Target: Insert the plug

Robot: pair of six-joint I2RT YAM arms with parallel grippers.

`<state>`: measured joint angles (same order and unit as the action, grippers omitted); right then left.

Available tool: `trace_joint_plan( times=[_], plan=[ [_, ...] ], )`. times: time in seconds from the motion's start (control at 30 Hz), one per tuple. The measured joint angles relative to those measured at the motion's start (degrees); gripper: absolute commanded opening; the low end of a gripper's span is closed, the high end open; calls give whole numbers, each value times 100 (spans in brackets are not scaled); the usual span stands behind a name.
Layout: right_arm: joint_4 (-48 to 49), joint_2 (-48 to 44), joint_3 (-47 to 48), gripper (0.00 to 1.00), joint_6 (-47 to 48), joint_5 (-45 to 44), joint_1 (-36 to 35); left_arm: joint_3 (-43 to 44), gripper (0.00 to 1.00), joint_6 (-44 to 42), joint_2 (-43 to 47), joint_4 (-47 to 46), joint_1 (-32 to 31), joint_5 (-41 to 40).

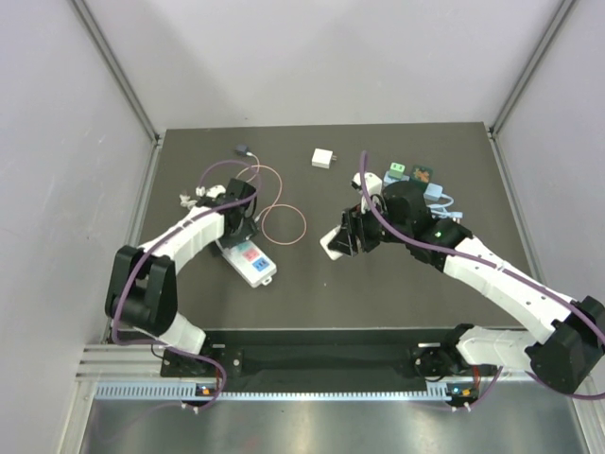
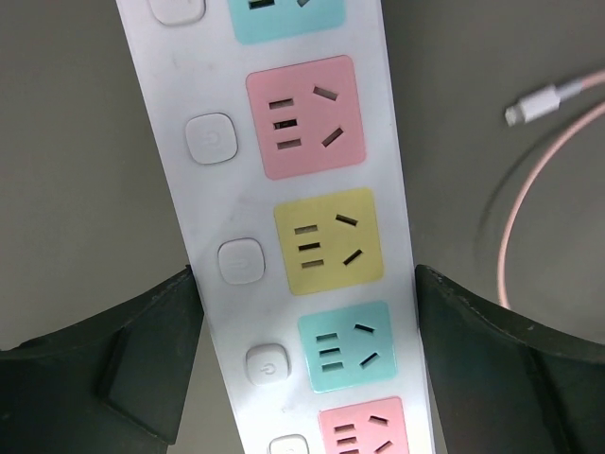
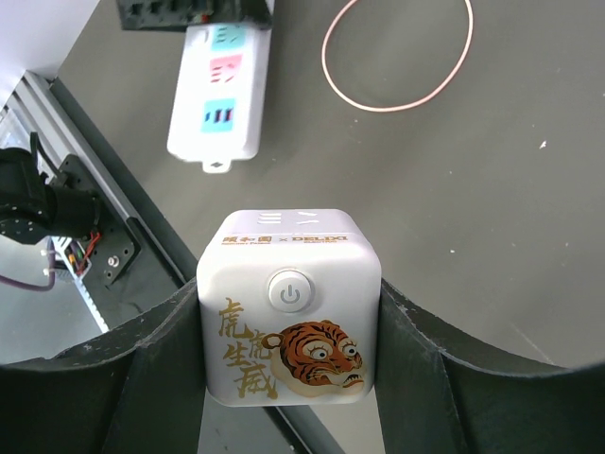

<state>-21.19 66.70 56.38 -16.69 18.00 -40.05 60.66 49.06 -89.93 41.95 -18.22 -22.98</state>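
Top view: strip point(image 1: 248, 257) left of tabletop centre, left gripper point(image 1: 236, 225) over its far end; plug point(image 1: 331, 244) mid-table in right gripper point(image 1: 342, 238).
Left wrist: fingers point(image 2: 123, 359) clamped on both strip edges; cable point(image 2: 529, 180) alongside.
Right wrist: fingers point(image 3: 142, 378) clamped on plug's sides.

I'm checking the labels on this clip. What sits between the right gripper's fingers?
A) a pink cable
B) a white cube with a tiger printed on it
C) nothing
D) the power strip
B: in the right wrist view the white cube, with a tiger and a power button on its face, is clamped in the right gripper, while the power strip lies farther off on the table.
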Motion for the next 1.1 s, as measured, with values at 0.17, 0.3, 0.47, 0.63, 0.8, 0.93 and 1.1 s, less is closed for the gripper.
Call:
trace_joint_plan(
  times=[0.17, 0.3, 0.47, 0.63, 0.8, 0.93, 1.1],
  plan=[
    [-98, 0, 0, 0, -2, -59, 0, -527, 0, -369, 341, -190, -264, 28],
    [-116, 0, 0, 0, -7, -118, 0, -778, 0, -704, 343, -378, -393, 177],
    [-118, 0, 0, 0, -2, -284, -37, -955, 0, -1154, 341, -763, -815, 437],
    [-118, 0, 0, 0, -2, -446, -66, -901, 61, -1596, 120, -927, -999, 833],
    [-197, 0, 92, 0, 46, -564, -138, -640, 97, -1779, 17, -769, -990, 883],
    [-247, 70, 474, 0, 350, -627, -339, -74, 98, -1770, 17, -459, -951, 885],
    [-234, 516, 1207, 0, 1005, -601, -717, 1104, 98, -1650, -44, -122, -527, 1423]
  ],
)
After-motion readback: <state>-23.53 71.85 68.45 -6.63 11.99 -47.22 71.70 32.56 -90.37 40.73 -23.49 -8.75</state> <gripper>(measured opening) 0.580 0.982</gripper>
